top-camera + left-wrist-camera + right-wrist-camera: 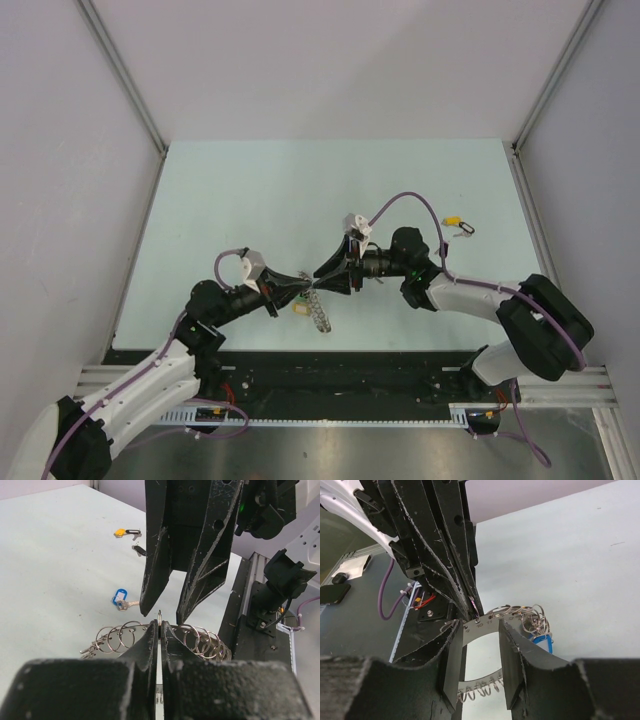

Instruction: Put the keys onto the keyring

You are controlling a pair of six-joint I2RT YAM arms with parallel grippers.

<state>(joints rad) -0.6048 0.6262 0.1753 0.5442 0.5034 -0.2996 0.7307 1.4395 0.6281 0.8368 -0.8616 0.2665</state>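
Left gripper [158, 627] is clenched tight on the keyring [487, 630], pinching its thin rim so the ring stands on edge off the table [50, 555]. My guess is that this keeps it steady and presents it to the other arm. Right gripper [162, 615] comes in from the opposite side, tips pointing sideways right over that pinch point. Its jaws stand apart and straddle the band, one finger either side, with nothing visibly clamped. It looks set up for a second hold or to work one of the small loops. The keyring is a flat silver-grey metal arc, stamped with small numbers. Thin wire split rings crowd along its edge, shiny and springy-looking. The keys are not on it. The blue key [120, 599], a plastic tag on a tiny metal blade, lies flat just beyond the left fingertips, to their left. The yellow key [120, 532] and the black key [139, 550] sit well farther ahead. The table is matte pale green. The fingers are scuffed black plastic.
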